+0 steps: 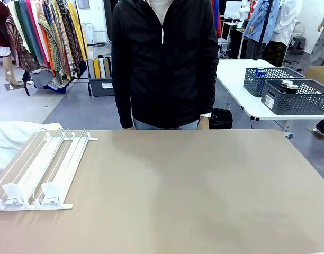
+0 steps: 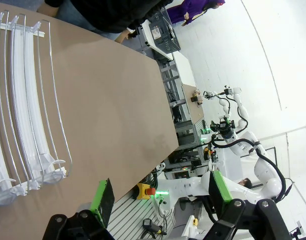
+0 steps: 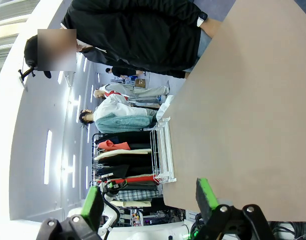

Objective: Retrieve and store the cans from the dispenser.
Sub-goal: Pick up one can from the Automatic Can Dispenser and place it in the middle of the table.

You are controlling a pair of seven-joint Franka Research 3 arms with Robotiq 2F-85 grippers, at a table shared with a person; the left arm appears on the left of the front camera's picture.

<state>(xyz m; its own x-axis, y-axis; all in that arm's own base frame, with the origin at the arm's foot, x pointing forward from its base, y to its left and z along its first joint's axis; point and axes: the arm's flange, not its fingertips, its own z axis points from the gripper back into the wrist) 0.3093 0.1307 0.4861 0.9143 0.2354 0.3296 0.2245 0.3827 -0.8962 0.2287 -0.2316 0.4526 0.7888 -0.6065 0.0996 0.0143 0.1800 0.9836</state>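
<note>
Far-left worktop (image 1: 194, 190): we've got the dispenser (image 1: 40, 169) sitting here.
Across from us: person in a black jacket (image 1: 164, 63).
Back table: two grey baskets (image 1: 297, 98).
Left gripper (image 2: 160, 192): jaws spread, holding nothing.
Right gripper (image 3: 148, 197): jaws released too.

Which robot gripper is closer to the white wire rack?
Left. The left gripper hangs open just past the white wire rack's low end; the right gripper sees the rack farther off across the table.
</note>
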